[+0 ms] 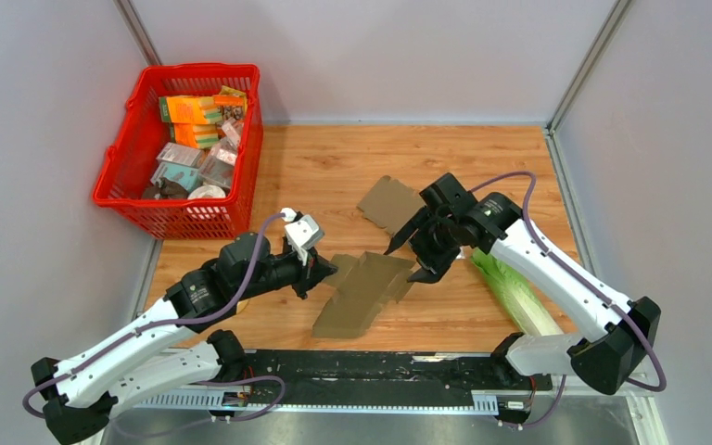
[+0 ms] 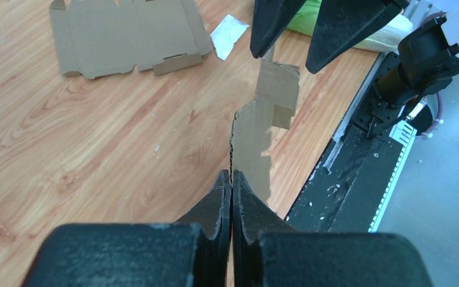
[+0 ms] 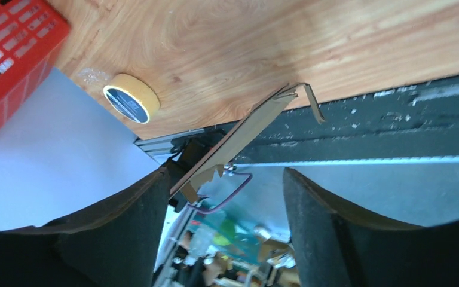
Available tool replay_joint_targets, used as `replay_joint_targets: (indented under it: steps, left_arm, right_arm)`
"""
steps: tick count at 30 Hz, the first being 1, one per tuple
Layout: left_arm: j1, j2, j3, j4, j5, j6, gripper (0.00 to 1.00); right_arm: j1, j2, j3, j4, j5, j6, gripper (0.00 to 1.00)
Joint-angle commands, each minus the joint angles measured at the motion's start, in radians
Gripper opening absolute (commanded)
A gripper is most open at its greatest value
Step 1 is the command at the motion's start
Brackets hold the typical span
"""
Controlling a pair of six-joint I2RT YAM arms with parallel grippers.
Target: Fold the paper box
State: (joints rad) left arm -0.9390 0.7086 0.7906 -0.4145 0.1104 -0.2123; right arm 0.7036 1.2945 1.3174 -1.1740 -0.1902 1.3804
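The paper box [image 1: 362,292] is a flat, unfolded brown cardboard blank, lifted off the wooden table [image 1: 334,158] just toward 6 o'clock of the table's middle in the top view. It hangs tilted between the two arms. The left gripper [image 1: 320,272] reaches in from 9 o'clock with its fingers pressed together on the blank's near edge. In the left wrist view the cardboard runs edge-on straight out from between the closed tips. The right gripper [image 1: 408,262] comes in from 3 o'clock and sits at the blank's opposite end with its fingers spread well apart. In the right wrist view the far edge of the cardboard lies inside that gap, close against one finger and clear of the other. Whether it touches that finger I cannot tell. A second cardboard blank [image 1: 389,202] lies flat on the table at about 1 o'clock from the held one, apart from it. A small white scrap [image 2: 227,34] lies just beside that blank's corner. A green cabbage [image 1: 510,287] lies on the table at 4 o'clock, under the right arm. A red basket [image 1: 130,158], filled with small packaged goods, stands at 10 o'clock at the table's far left corner. A roll of tape [image 3: 132,97] rests on the wood at about 7 o'clock, close to the near edge.
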Motion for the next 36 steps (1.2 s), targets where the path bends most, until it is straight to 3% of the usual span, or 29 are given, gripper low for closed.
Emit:
replay_joint_targets:
  steps: [1,5,8,12,15,19,23,26,32,36]
  left_arm:
    - [0.0,-0.005,0.006,0.054,-0.014,0.053,0.0]
    - [0.0,-0.003,0.004,0.057,-0.006,0.062,0.0]
    - [0.0,0.0,0.002,0.065,-0.006,0.06,0.0]
    - [0.0,0.005,0.004,0.068,-0.005,0.057,0.0]
    - [0.0,0.009,-0.001,0.072,0.003,0.056,0.0]
    - [0.0,0.012,-0.005,0.071,0.005,0.054,0.0]
    - [0.0,0.017,-0.008,0.063,0.006,0.059,0.0]
    - [0.0,0.019,-0.011,0.063,0.009,0.059,0.0]
    - [0.0,0.031,-0.01,0.074,0.025,0.059,0.0]
    - [0.0,0.029,-0.007,0.072,0.025,0.062,0.0]
  right_arm:
    - [-0.003,-0.04,-0.046,0.039,-0.078,0.199,0.7]
    - [-0.006,-0.037,-0.056,0.071,-0.071,0.247,0.65]
    - [-0.006,-0.038,-0.101,0.137,-0.095,0.295,0.54]
    - [-0.006,-0.05,-0.136,0.181,-0.095,0.333,0.5]
    - [-0.01,-0.047,-0.138,0.195,-0.098,0.327,0.36]
    - [-0.021,-0.049,-0.144,0.197,-0.106,0.318,0.34]
    - [-0.042,-0.055,-0.138,0.163,-0.109,0.287,0.43]
    - [-0.059,-0.067,-0.141,0.154,-0.11,0.282,0.45]
    - [-0.069,-0.06,-0.136,0.163,-0.13,0.284,0.39]
    - [-0.072,-0.046,-0.141,0.171,-0.135,0.282,0.42]
